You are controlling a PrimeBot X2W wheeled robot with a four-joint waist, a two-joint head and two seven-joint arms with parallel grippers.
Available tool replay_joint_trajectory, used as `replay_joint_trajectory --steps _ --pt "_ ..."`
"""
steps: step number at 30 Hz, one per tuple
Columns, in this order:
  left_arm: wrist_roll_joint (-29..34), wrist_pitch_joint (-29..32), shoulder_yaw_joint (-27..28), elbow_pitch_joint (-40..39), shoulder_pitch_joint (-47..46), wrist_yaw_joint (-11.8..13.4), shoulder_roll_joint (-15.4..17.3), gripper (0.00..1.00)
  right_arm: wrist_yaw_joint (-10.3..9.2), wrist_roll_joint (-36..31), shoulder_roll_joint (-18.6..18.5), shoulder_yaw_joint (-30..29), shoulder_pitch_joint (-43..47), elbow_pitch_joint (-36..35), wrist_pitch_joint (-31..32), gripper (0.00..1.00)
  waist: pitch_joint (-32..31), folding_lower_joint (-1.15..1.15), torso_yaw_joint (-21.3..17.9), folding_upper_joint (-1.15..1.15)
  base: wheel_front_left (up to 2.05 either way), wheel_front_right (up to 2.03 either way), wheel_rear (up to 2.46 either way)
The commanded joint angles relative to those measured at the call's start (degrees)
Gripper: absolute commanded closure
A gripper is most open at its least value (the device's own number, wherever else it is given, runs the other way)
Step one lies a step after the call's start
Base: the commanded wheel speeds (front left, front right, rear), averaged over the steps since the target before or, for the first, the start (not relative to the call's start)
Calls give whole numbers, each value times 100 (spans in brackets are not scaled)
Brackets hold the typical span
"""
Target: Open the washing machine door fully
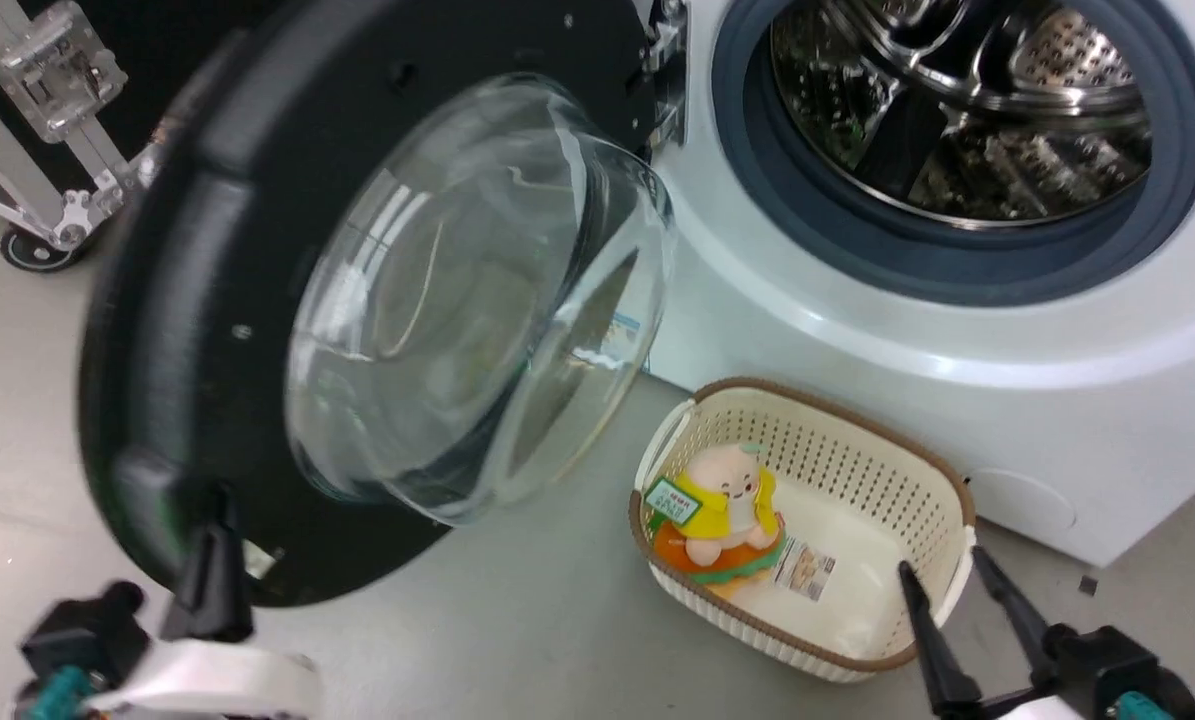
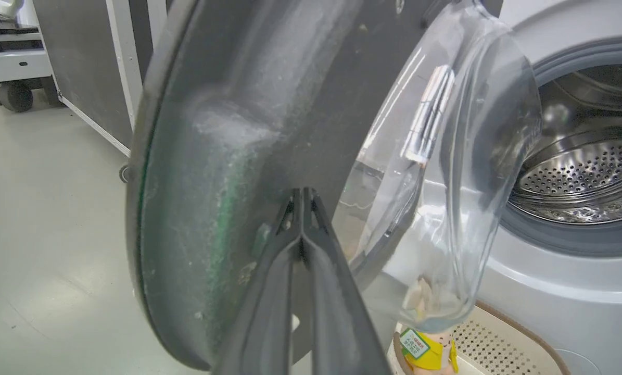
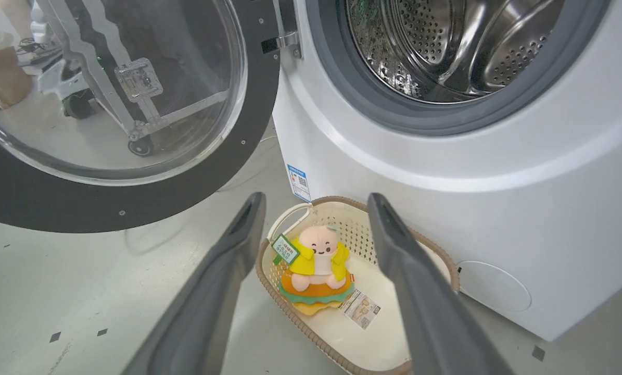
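washing machine door [image 1: 187, 300] part-open | left gripper [image 2: 303, 197] pressed together, tips at inner face | next: push it wider | right gripper [image 1: 940, 565] spread

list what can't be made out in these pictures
Left wrist view: whether the left gripper touches the door; its shut tips overlap the blurred rim.
Head view: drum top, cut off by the top edge.
Head view: toy's tag print, too small.
Right wrist view: basket right side, behind a right gripper finger.
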Motion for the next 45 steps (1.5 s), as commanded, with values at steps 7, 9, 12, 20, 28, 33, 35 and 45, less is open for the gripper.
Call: replay_joint_trajectory --steps 7,9,12,20,28,33,35,45 --pt "-509 82 677 834 -878 -91 388 100 5 -172 -112 -390 154 -451 131 0 459 -1 15 0 0 0 0" --pt "-598 76 817 1135 -1154 -125 510 100 5 -215 -123 -503 217 -597 181 0 551 -1 17 0 0 0 0" --pt "-639 59 884 1430 -1404 -207 649 100 5 -252 -136 -591 281 -746 241 0 644 -1 4 0 0 0 0" --pt "-925 -125 1105 2587 -2343 -634 1035 100 5 -352 -248 -682 318 -1263 527 0 1076 -1 -141 0 0 0 0" --pt "-943 -385 1068 3815 -3124 -999 1219 100 5 -381 -284 -785 294 -1528 684 0 1257 -1 -211 0 0 0 0" --pt "-853 -504 1056 4264 -3356 -1100 1267 100 5 -379 -258 -795 305 -1535 690 0 1195 -1 -254 0 0 0 0" --pt "-771 -534 1020 4327 -3362 -1139 1271 100 5 -372 -231 -790 305 -1510 661 0 1123 -1 -272 0 0 0 0" --pt "-161 -579 961 2939 -2721 -1265 690 100 5 -282 3 -745 268 -1157 265 0 351 -1 -403 0 0 0 0"
